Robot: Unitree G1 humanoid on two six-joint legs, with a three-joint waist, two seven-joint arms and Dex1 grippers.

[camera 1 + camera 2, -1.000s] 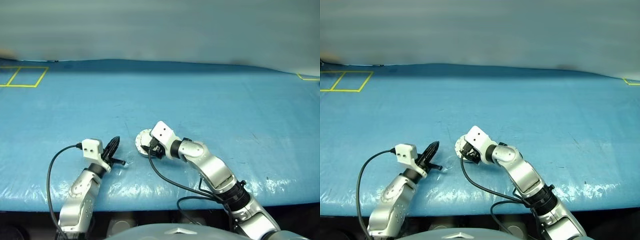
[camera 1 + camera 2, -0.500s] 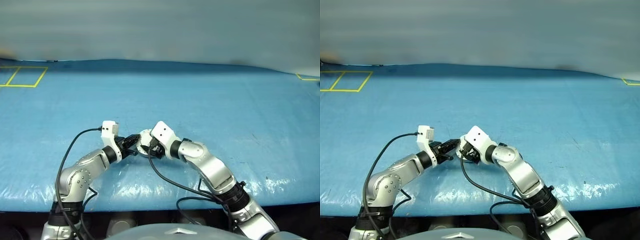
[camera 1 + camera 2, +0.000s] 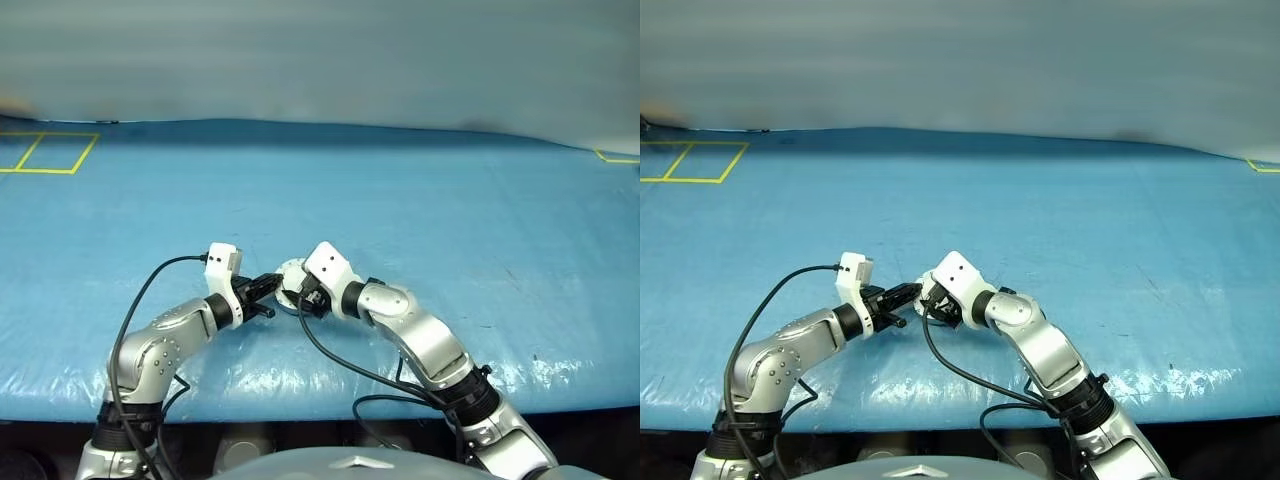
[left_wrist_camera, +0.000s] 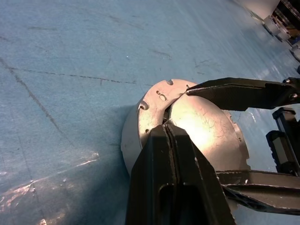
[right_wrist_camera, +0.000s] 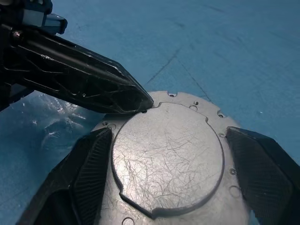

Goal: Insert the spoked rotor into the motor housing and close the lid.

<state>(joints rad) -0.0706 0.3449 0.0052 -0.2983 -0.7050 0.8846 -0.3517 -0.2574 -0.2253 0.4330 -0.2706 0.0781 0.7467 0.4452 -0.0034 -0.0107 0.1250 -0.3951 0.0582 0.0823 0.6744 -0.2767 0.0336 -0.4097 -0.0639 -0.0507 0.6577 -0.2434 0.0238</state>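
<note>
The motor housing (image 4: 127,140) sits on the blue table near its front edge. The lid (image 5: 168,154), plain grey face up with a raised round centre, lies flat on top of it. My left gripper (image 4: 169,127) is shut, and its tip rests on the lid's rim. My right gripper (image 5: 168,133) is open, with one finger (image 5: 86,168) on each side of the housing. The same pair of grippers meets at the housing (image 3: 289,272) in the head views. The spoked rotor is hidden.
A blue sheet (image 3: 420,200) covers the table. Yellow tape squares (image 3: 45,152) mark the far left corner, and more tape (image 3: 615,154) marks the far right. The table's front edge (image 3: 300,405) runs just below both forearms.
My left arm has swung in from the left, and its shut tip now rests against the lid. The right arm has stayed at the housing.
</note>
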